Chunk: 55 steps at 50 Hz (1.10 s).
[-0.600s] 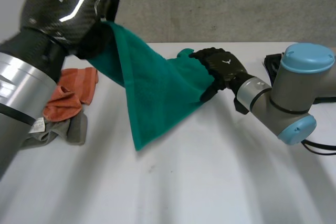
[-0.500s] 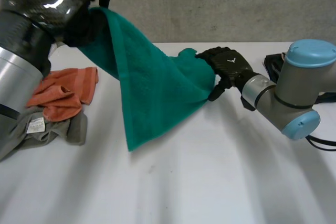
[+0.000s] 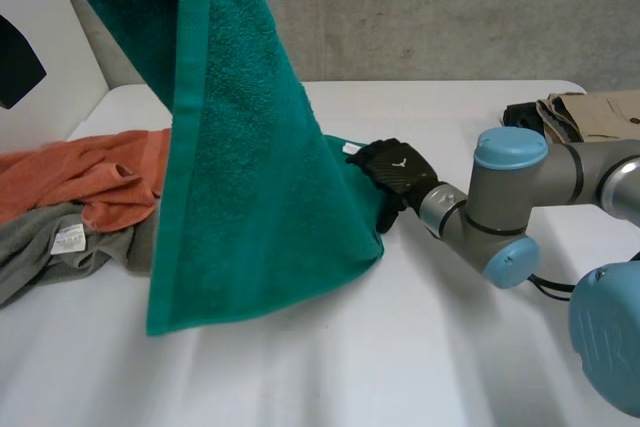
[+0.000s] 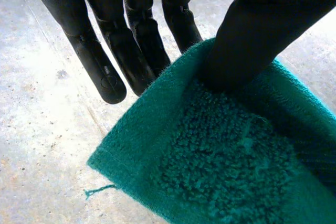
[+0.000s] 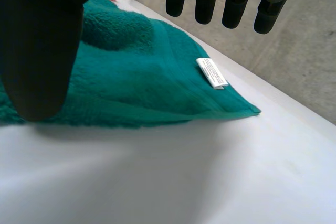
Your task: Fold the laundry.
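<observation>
Fingers [image 4: 139, 45] and thumb of the left hand [image 4: 252, 35] pinch a top corner of the green towel [image 3: 250, 177], its long axis hanging steeply from high on the left down to the desk [image 3: 420, 347], where the right hand [image 3: 400, 169] hovers with fingers [image 5: 233, 3] spread.

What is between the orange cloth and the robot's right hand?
The green towel hangs between them in the head view. The orange cloth lies on one side of it and the right hand is at its other edge.

Bright, even light; soft shadow (faint-edged) beneath the green towel [image 5: 131, 77] on the white table [image 5: 220, 182].
</observation>
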Available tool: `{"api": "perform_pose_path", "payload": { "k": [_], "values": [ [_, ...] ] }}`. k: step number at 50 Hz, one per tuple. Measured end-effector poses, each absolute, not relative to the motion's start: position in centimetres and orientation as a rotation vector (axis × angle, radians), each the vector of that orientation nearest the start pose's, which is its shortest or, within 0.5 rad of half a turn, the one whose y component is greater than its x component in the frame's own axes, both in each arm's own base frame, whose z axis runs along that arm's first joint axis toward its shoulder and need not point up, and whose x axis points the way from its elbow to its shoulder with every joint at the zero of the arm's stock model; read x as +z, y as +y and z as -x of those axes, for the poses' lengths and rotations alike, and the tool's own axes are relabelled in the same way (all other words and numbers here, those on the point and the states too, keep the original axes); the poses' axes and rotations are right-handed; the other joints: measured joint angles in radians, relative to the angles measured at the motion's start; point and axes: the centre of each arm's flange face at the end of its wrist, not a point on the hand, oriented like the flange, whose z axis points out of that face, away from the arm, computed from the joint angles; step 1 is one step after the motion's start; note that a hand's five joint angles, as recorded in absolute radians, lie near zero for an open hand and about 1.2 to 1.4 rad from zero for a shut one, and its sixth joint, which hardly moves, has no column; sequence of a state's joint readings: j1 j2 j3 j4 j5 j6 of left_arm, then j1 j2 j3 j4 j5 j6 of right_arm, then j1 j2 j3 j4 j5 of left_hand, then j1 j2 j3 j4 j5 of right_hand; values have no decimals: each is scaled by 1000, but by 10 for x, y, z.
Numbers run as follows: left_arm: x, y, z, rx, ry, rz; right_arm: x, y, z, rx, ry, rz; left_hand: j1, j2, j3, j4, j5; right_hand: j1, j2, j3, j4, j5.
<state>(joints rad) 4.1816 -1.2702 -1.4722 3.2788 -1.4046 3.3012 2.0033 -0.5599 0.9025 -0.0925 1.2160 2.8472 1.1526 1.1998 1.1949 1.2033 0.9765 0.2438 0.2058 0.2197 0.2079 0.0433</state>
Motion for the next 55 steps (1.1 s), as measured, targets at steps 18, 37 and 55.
{"api": "perform_pose_path", "payload": {
  "k": [18,37,55],
  "values": [
    [441,-154,242,-3004,1595,-796,164,-340,-305,-1671,2020,1096,0,0,0,0,0,0,0,0,0,0],
    [462,-141,243,-3054,1576,-745,115,-294,-323,-1366,2034,745,0,0,0,0,0,7,54,42,50,48],
    [421,-185,222,-2841,1796,-552,253,-352,-263,-1950,1901,628,0,0,0,0,0,892,973,965,985,943]
  ]
}}
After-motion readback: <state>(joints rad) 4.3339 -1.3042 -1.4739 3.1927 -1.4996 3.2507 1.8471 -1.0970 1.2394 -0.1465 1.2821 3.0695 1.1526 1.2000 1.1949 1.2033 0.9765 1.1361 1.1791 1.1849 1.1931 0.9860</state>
